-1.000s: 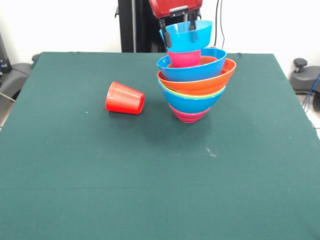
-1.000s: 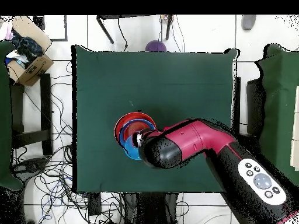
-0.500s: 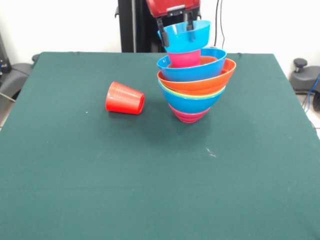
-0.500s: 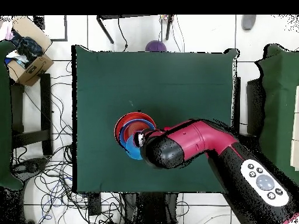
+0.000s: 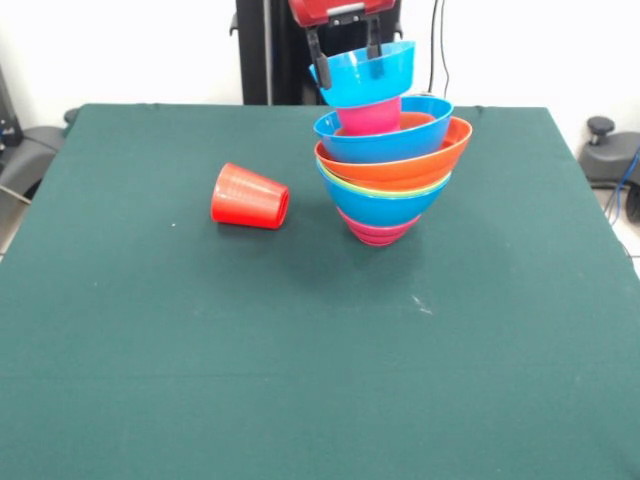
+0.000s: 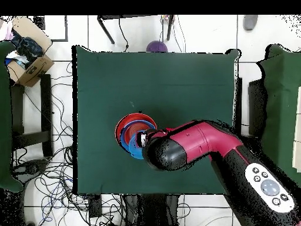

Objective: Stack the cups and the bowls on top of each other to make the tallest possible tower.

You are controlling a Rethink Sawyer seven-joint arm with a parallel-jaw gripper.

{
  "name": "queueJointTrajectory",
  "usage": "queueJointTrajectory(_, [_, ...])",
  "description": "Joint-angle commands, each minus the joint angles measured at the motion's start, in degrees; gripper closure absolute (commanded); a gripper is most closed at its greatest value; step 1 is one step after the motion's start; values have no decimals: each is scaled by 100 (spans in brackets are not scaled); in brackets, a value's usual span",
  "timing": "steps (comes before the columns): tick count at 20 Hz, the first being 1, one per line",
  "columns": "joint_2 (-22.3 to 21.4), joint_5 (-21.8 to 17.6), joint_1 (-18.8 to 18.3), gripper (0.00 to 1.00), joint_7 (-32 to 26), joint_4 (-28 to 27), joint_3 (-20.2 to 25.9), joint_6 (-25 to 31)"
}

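In the front view my gripper [image 5: 347,57] is open at the rim of a light blue bowl [image 5: 368,78], tilted left over the pink cup [image 5: 368,115] that tops the tower [image 5: 385,170]. Below the cup, the tower's bowls go blue, orange, lime green, blue and magenta. It stands on the green table [image 5: 300,350]. A red-orange cup [image 5: 250,196] lies on its side to the tower's left. From overhead only the tower's orange and blue rims [image 6: 130,130] show, since my arm [image 6: 194,144] covers the gripper and the red-orange cup.
A purple bowl [image 6: 157,46] shows just beyond one table edge in the overhead view. A cardboard box [image 6: 26,59] sits off the table at a corner. Cables lie on the floor around the table.
The gripper has risen slightly and shifted left in the front view, moving the light blue bowl with it. The tower and the red-orange cup have not moved.
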Motion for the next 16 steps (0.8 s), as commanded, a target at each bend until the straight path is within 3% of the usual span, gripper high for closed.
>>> queueJointTrajectory(1, [98, -93, 224, 0, -955, -123, -109, 576])
queueJointTrajectory(16, [55, -24, 345, 0, -895, -198, -141, 667])
